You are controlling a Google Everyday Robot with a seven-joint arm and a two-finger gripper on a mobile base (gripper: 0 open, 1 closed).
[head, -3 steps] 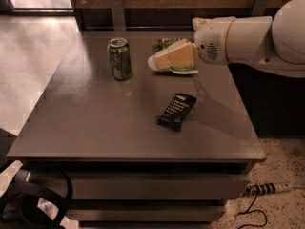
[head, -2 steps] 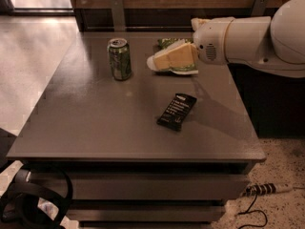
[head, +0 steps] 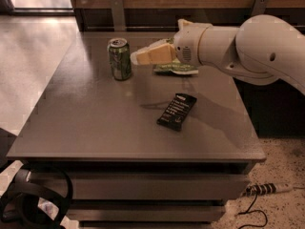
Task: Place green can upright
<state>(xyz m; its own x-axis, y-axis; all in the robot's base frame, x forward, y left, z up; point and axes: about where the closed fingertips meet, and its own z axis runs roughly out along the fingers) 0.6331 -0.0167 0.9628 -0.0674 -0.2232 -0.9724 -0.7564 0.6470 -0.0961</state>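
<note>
The green can point(head: 119, 58) stands upright near the back left of the brown table point(head: 90, 128), silver top up and pale markings on its side. My gripper point(head: 139, 57) hangs just to the right of the can at about its height, pointing left toward it, with a small gap between them. Nothing is visibly held in it. The white arm point(head: 238, 44) reaches in from the right edge of the view.
A flat green snack bag point(head: 175, 69) lies on the table under the wrist. A black wrapped bar point(head: 177, 110) lies mid-table, right of centre. A wooden wall with metal brackets runs behind. A power strip and cable point(head: 265, 190) lie on the floor at right.
The gripper has moved left, closing most of the gap to the can. The can, bag and black bar have not moved.
</note>
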